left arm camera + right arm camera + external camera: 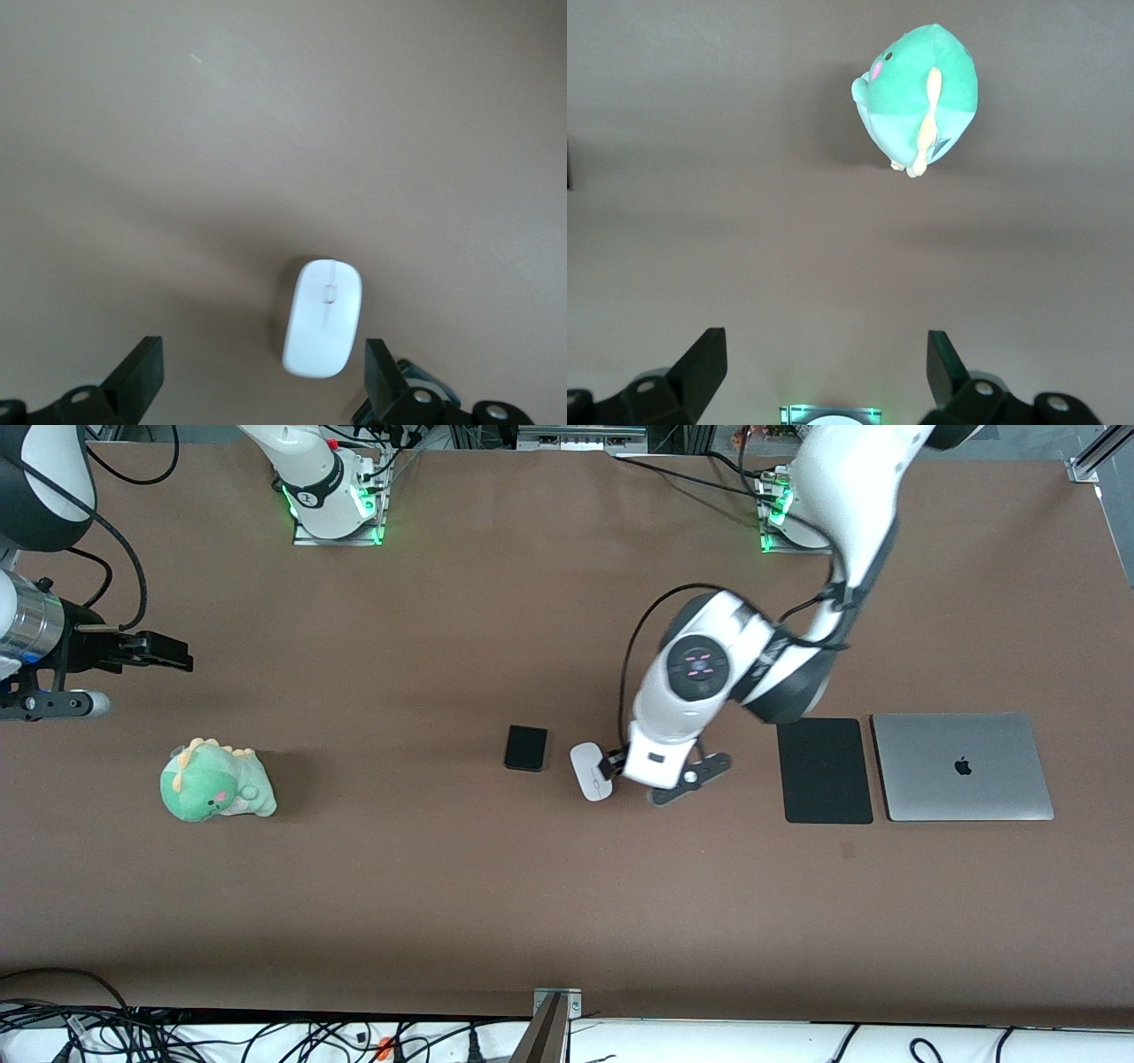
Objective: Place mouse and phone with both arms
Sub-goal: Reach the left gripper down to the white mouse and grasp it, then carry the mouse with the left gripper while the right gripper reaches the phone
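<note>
Left claw (609,766) hangs spread over the mouse (590,771) mid-tabletop (443,886); the right claw (168,654) waits spread; laptop (962,766) shows an Apple logo.

The only readable sign is the black Apple logo at the centre of the closed silver laptop's (963,767) lid, which lies at the table's (443,886) left-arm end, at about 3 o'clock from the black pad (825,771). No words or numbers are readable anywhere.
</note>
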